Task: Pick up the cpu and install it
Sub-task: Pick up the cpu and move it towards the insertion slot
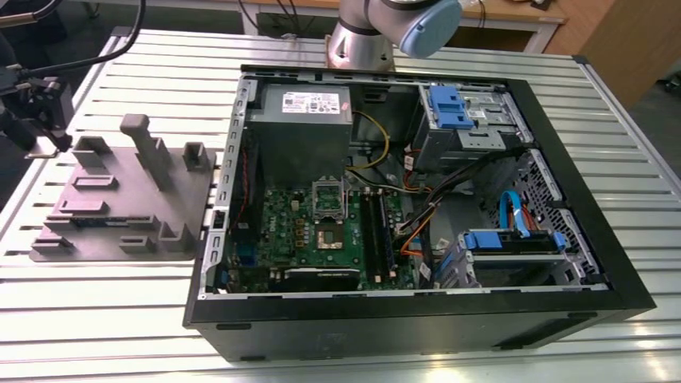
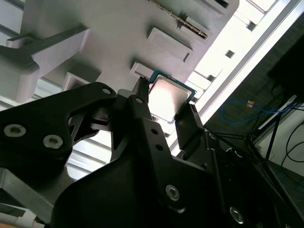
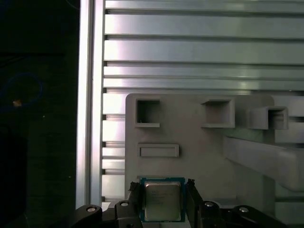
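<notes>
The cpu (image 3: pixel 163 199) is a small square chip with a silver top and a teal edge (image 2: pixel 166 97). It sits between the two black fingers of my gripper (image 3: pixel 163 190), which press against its opposite edges just above the grey holder tray (image 3: pixel 199 142). In the exterior view the gripper (image 1: pixel 45 140) hangs over the far corner of that tray (image 1: pixel 127 199), at the exterior view's left. The open computer case (image 1: pixel 426 319) lies to the right of the tray. Its green motherboard (image 1: pixel 287 231) shows a bare square socket (image 1: pixel 328 231) in the middle.
The tray carries upright posts (image 1: pixel 143 144) and pockets. Inside the case are a grey power supply box (image 1: pixel 303 120), memory sticks (image 1: pixel 375 227), loose cables (image 1: pixel 426 215) and blue drive brackets (image 1: pixel 447 104). The arm's base (image 1: pixel 362 40) stands behind the case on the slatted metal table (image 1: pixel 107 319).
</notes>
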`<state>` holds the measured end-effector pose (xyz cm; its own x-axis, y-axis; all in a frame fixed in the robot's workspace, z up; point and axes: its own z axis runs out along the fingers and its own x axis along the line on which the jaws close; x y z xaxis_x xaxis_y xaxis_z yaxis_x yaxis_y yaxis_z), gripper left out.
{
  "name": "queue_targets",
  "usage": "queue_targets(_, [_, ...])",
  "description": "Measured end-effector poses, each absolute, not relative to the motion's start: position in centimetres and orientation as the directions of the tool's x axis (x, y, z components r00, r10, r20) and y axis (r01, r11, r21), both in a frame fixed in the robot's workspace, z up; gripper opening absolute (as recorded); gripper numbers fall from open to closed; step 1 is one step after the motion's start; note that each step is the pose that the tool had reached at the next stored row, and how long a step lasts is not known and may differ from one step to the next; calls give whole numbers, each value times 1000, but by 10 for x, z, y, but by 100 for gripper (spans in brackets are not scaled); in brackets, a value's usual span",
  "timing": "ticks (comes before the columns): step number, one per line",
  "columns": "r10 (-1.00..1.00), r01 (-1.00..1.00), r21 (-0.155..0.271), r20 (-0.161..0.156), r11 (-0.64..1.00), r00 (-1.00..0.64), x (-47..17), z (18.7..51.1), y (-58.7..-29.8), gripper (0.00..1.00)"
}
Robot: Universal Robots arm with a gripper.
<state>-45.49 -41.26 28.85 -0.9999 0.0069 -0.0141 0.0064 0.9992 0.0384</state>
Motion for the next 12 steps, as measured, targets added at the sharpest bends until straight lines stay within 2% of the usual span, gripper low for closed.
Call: queue_targets(12, [7,6,38,-14,999,-1000,-455,299,-413,47])
